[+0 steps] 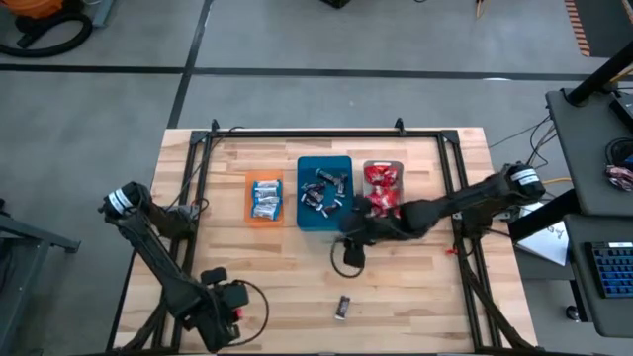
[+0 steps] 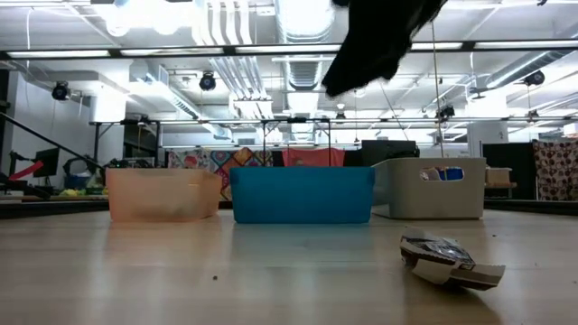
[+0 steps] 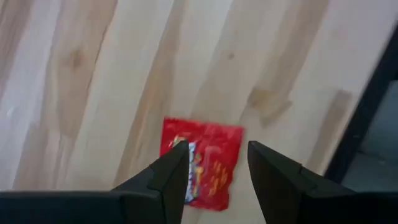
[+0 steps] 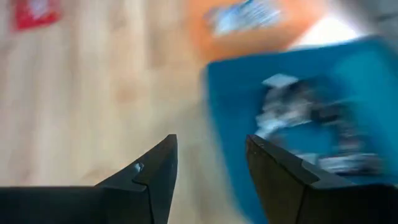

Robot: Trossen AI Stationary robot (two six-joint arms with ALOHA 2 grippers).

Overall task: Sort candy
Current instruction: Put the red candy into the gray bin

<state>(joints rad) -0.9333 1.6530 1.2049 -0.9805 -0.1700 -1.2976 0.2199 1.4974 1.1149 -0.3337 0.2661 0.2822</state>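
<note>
A red candy point(image 3: 202, 163) lies flat on the wooden table near its front left. My left gripper point(image 3: 217, 152) hangs over it, pointing down, open, one finger on either side, and I see no touch. Near the front edge lies a dark brown and silver candy point(image 1: 343, 308), also seen in the low view point(image 2: 447, 257). My right gripper point(image 4: 211, 143) is open with nothing between its fingers. It hovers above the table at the near right corner of the teal tray point(image 1: 324, 191), which holds dark candies. The orange tray point(image 1: 264, 198) holds light blue-and-white candies, and the grey tray point(image 1: 383, 183) holds red ones.
The three trays stand side by side at the table's middle, toward the far side. A black frame point(image 1: 326, 132) runs along the far edge and down both sides. Bare wood point(image 1: 415, 297) lies between the trays and the front edge.
</note>
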